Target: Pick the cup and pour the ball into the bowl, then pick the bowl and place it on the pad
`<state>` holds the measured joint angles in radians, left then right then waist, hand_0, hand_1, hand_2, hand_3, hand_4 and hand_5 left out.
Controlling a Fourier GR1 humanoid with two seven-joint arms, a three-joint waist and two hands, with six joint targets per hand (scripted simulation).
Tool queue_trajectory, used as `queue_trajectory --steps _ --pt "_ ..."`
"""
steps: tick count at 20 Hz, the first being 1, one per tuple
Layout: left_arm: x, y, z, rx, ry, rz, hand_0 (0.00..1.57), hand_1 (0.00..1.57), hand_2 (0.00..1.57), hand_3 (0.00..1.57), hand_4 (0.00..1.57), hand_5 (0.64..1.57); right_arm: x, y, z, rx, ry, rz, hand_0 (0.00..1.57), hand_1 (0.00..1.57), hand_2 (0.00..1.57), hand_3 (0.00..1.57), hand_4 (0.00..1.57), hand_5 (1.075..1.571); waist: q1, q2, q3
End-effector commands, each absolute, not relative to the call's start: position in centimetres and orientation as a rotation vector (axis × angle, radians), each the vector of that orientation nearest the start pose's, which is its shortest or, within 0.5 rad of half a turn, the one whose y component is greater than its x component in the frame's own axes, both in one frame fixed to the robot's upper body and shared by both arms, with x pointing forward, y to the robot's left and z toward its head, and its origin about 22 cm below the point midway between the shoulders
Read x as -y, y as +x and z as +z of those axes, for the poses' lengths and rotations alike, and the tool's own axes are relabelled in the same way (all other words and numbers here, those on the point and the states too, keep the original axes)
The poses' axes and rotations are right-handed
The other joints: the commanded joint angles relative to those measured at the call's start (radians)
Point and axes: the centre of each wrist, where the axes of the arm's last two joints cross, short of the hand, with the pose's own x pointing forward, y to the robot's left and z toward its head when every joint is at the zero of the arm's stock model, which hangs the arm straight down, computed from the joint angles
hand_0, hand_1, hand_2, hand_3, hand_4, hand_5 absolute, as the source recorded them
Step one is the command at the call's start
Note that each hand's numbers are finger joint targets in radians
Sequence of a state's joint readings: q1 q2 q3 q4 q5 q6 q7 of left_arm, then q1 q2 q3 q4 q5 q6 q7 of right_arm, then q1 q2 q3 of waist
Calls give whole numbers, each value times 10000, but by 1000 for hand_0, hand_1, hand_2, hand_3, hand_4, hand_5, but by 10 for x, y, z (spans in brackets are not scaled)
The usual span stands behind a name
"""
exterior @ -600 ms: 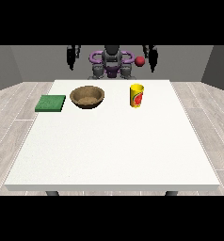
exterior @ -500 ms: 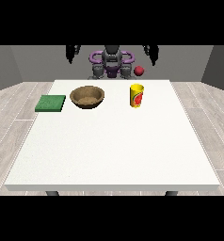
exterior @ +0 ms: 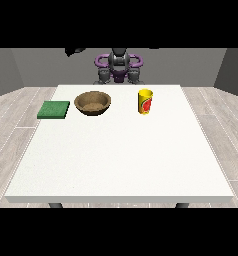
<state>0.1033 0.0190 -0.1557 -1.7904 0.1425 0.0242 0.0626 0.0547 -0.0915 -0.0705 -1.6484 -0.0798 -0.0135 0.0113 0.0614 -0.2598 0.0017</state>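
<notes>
Cup [exterior: 145, 101], yellow with a red mark on its side, stands upright on the white table [exterior: 121, 160], toward the far edge and nearest the robot's side. Taking the cup as the landmark: the brown bowl [exterior: 92, 103] sits on the table to the cup's left in the view, well apart from it and about level with it. The green pad [exterior: 54, 109] lies flat farther left of the cup, beyond the bowl, near the table's left edge and not touching the bowl. No ball can be made out in or around the cup; its inside is not visible enough to tell. Behind the cup, past the table's far edge, the robot's torso [exterior: 119, 67] shows with purple rings at its hips. Up and far to the left of the cup, at the top of the scene, a small dark shape shows that appears to be the hand at the view's left [exterior: 74, 50]; it is raised high, well clear of the cup, and I cannot tell how its fingers lie. The hand at the view's right cannot be made out.
</notes>
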Motion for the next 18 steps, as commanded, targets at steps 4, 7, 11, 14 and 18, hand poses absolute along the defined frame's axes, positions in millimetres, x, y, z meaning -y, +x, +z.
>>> queue_trajectory --steps 4,7,11,14,18 --pt "-191 203 62 17574 -1574 -63 0 0 0 0 0 1478 271 225 15 16890 -516 -977 0 0 0 0 0 1565 -257 1335 -15" --pt "-204 228 69 18545 -1093 -236 0 0 0 0 0 1437 260 244 20 17420 14 -443 0 0 0 0 0 1564 -320 2155 -15" --pt "-197 246 53 19192 -765 -846 0 0 0 0 0 1358 261 269 36 18111 60 -288 0 0 0 0 0 1565 -470 3258 -16" --pt "-236 272 69 19962 31 -758 0 0 0 0 0 1296 271 278 38 19158 243 -189 0 0 0 0 0 1563 -692 4568 -14" --pt "-235 281 46 19788 161 -951 0 0 0 0 0 1255 272 286 17 19190 23 -150 0 0 0 0 0 1560 -585 4628 -15"
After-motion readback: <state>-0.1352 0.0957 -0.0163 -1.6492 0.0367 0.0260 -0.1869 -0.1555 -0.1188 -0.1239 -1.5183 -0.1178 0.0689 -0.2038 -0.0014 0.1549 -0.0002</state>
